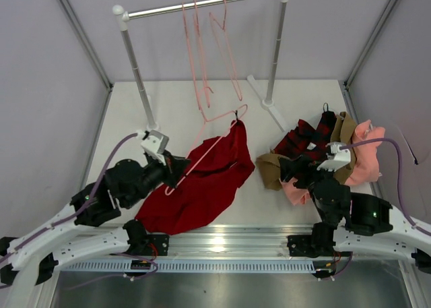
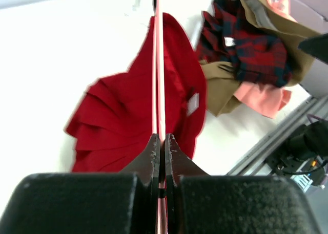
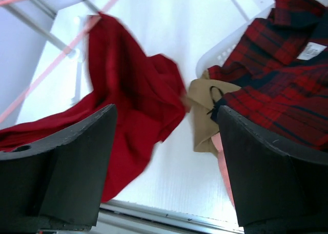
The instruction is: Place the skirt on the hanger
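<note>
The deep-red skirt (image 1: 202, 187) lies spread on the table, and its top end rises to the far corner of the hanger (image 1: 219, 138). This thin salmon-pink wire hanger slants across the skirt. My left gripper (image 1: 179, 168) is shut on its lower end. In the left wrist view the fingertips (image 2: 154, 144) pinch the wire of the hanger (image 2: 158, 65), which runs straight over the skirt (image 2: 123, 116). My right gripper (image 1: 286, 170) stands open to the right of the skirt with nothing in it. Its view shows the skirt (image 3: 128, 90) blurred beyond the empty right gripper (image 3: 165, 111).
A clothes rack (image 1: 202, 5) at the back carries more pink hangers (image 1: 202, 52). Its white foot (image 1: 273, 109) lies on the table. To the right sits a pile with a red-and-black plaid garment (image 1: 306, 136), tan cloth (image 1: 269, 170) and a salmon-pink garment (image 1: 367, 153).
</note>
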